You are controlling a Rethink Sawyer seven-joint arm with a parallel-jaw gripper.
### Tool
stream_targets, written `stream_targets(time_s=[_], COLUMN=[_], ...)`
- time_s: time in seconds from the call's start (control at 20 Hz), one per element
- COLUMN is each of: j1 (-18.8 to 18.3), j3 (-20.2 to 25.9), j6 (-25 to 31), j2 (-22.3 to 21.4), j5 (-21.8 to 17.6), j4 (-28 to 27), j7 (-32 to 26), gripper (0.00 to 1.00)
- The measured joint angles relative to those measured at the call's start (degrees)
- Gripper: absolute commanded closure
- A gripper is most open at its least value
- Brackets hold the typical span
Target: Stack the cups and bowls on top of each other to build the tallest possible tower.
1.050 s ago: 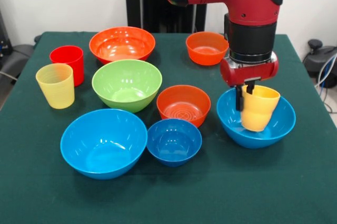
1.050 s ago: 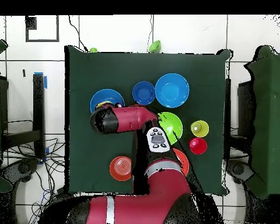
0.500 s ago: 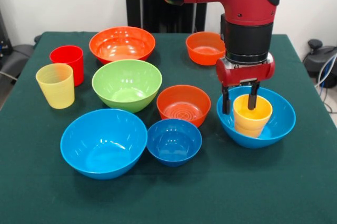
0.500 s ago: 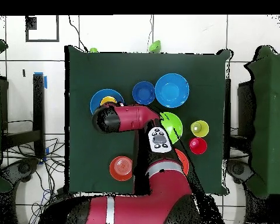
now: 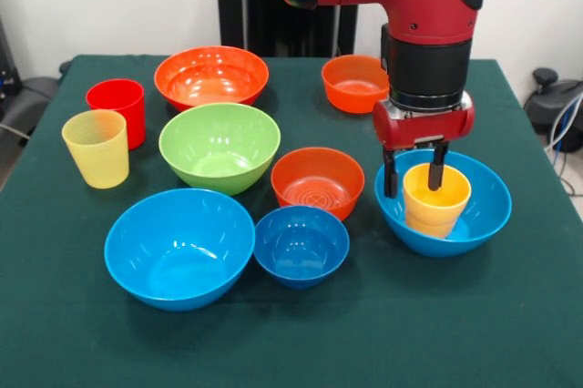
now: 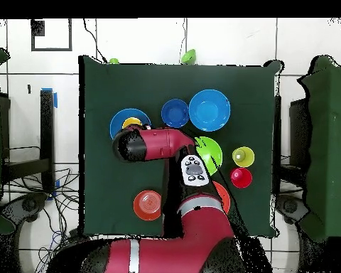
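Observation:
A yellow-orange cup (image 5: pixel 436 199) stands upright inside the light-blue bowl (image 5: pixel 481 217) at the right of the front view. My gripper (image 5: pixel 414 176) hangs just over the cup, open: one finger is outside the cup's left wall, the other dips inside its rim. On the left are the red cup (image 5: pixel 117 107) and the pale yellow cup (image 5: pixel 96 147). Between them and the gripper sit the green bowl (image 5: pixel 219 145), a second light-blue bowl (image 5: pixel 179 246), a small dark blue bowl (image 5: pixel 301 244) and a small orange bowl (image 5: pixel 317 180). From overhead, the arm (image 6: pixel 155 144) hides the gripper.
A large orange bowl (image 5: pixel 211 76) and another small orange bowl (image 5: pixel 357 82) sit along the far side of the green table (image 5: pixel 364 333). The arm's red and black wrist (image 5: pixel 428 60) rises above the right-hand bowl.
One second ago the gripper held the yellow-orange cup tilted above the bowl. The cup now stands upright in the bowl and the fingers have spread apart. Nothing moved in the last half second.

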Motion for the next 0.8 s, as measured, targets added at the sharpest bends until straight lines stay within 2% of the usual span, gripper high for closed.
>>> stream_targets(time_s=[0.3, 0.8], j1=[0.0, -0.4], j3=[0.0, 0.1], j6=[0.0, 10.4], j2=[-0.2, -11.4], j5=[0.0, 1.6], j4=[0.1, 3.8], j7=[0.0, 0.0], gripper=[0.0, 0.0])
